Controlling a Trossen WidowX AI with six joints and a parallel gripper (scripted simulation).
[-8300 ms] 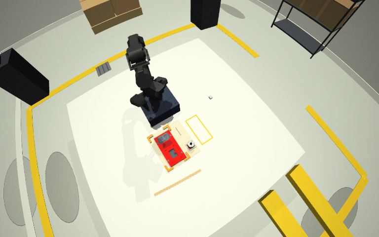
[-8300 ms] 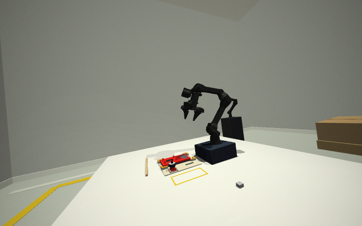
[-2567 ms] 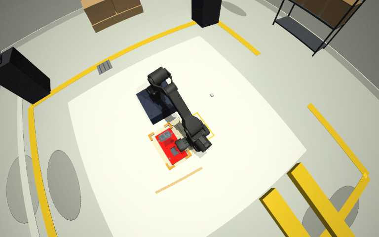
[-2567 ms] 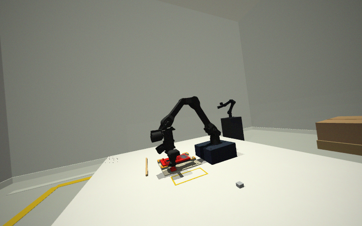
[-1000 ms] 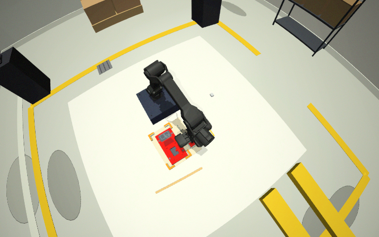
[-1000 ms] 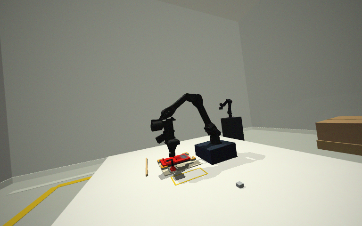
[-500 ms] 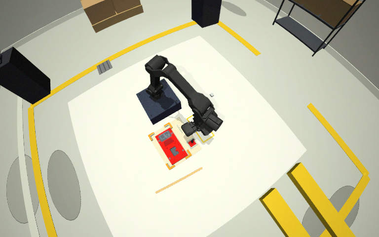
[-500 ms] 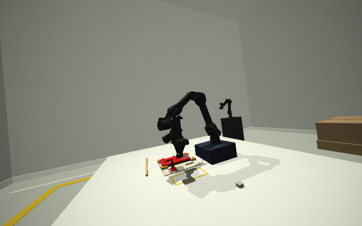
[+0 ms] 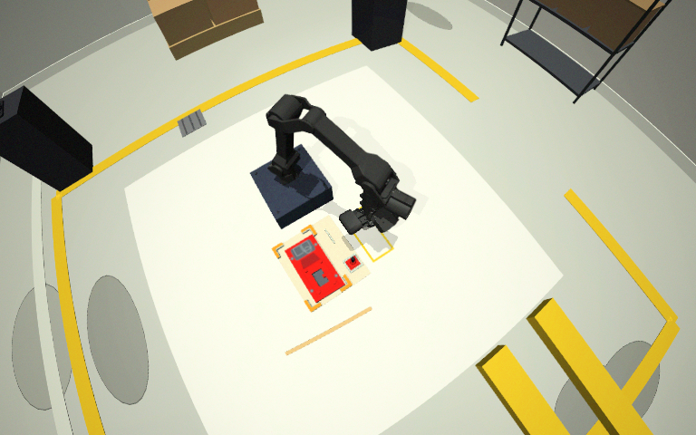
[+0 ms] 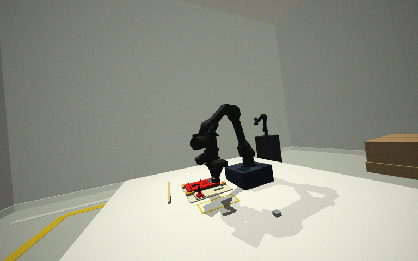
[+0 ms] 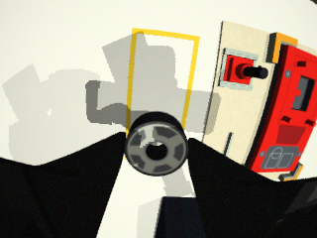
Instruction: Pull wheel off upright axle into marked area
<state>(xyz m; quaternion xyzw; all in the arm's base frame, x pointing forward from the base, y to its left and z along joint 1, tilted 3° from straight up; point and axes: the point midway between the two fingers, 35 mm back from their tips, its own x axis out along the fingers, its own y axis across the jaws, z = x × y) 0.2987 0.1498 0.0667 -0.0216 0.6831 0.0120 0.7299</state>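
The gripper (image 11: 157, 159), closed on the wheel (image 11: 157, 149), hangs over the near end of the yellow outline (image 11: 162, 73); inside the outline the table (image 9: 461, 246) shows only shadow, so the way down looks open; just beside the outline stands the cream board (image 11: 228, 102), whose red block and dark axle (image 11: 248, 71) rise near that edge; the arm's dark base (image 9: 290, 189) sits close behind; the small grey cube (image 10: 277, 212) lies well apart.
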